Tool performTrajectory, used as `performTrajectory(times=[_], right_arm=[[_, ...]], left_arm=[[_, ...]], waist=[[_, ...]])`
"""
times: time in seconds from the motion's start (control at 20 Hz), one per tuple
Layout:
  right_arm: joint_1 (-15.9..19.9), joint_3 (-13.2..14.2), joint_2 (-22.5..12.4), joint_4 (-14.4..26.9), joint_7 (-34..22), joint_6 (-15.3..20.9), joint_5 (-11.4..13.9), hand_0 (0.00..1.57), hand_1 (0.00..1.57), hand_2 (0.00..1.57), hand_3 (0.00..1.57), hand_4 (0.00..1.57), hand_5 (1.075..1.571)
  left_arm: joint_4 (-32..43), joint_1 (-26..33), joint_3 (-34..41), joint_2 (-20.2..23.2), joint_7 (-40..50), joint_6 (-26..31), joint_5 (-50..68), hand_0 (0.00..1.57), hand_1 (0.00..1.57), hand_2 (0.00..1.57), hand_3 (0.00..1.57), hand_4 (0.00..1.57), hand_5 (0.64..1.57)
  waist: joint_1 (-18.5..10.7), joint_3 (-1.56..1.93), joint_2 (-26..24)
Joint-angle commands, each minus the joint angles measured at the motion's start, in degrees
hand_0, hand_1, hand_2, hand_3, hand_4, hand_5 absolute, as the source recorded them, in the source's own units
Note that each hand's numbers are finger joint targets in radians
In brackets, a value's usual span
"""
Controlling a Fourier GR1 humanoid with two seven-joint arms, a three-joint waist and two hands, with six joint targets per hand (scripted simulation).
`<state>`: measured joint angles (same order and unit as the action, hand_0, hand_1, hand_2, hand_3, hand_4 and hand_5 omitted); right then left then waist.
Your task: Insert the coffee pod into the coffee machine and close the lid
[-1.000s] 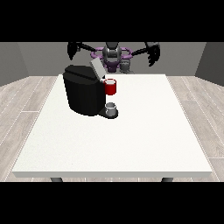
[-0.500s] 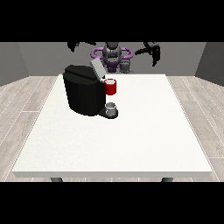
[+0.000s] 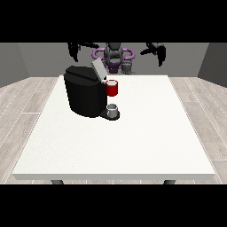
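Black, the hand at the view's left (image 3: 75, 48) and the hand at the view's right (image 3: 155, 48) have hardly moved and still hang high behind the coffee machine (image 3: 84, 95); we cannot tell how their fingers lie, and we judge that the grey thing (image 3: 127, 67) beyond the surface's (image 3: 133, 146) far edge is part of the robot's body, not the pod.

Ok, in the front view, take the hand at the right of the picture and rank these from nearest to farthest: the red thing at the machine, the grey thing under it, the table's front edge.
From the hand at the view's right:
1. Red thing at the machine, lower left of the hand.
2. Grey thing on the machine's base, just below the red one.
3. Table's front edge, closest to the camera.
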<state>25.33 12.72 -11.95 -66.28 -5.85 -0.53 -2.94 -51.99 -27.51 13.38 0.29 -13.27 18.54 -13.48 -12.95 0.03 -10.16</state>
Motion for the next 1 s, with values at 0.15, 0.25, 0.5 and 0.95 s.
performTrajectory(times=[0.15,0.25,0.5,0.95], right_arm=[[2.04,-2.76,4.27,1.71,-0.05,1.02,-0.18,0.0,0.0,0.0,0.0,0.07,1.571],[4.14,-0.69,1.18,7.15,3.49,2.49,1.65,0.0,0.0,0.0,0.0,0.0,1.571],[6.94,-1.84,0.71,7.95,3.32,-1.85,-0.42,0.0,0.0,0.0,0.0,0.0,1.571],[11.41,-6.31,4.34,8.17,-1.05,0.24,1.87,0.0,0.0,0.0,0.0,0.07,1.571]], left_arm=[[-7.5,7.49,-4.19,-0.28,-1.44,-5.87,1.74,0.0,0.0,0.0,0.0,0.35,1.571],[-13.03,5.88,-6.19,-0.27,3.96,-1.55,3.9,0.0,0.0,0.0,0.0,0.32,1.571],[-21.13,8.69,-5.34,0.95,6.43,-2.52,5.26,0.0,0.0,0.0,0.0,0.37,1.571],[-27.05,14.4,-5.38,2.23,9.14,-3.25,7.78,0.0,0.0,0.0,0.0,0.38,1.571]], waist=[[3.46,-0.03,3.57],[-2.38,0.0,5.62],[1.01,-0.01,7.1],[3.9,-0.03,8.13]])
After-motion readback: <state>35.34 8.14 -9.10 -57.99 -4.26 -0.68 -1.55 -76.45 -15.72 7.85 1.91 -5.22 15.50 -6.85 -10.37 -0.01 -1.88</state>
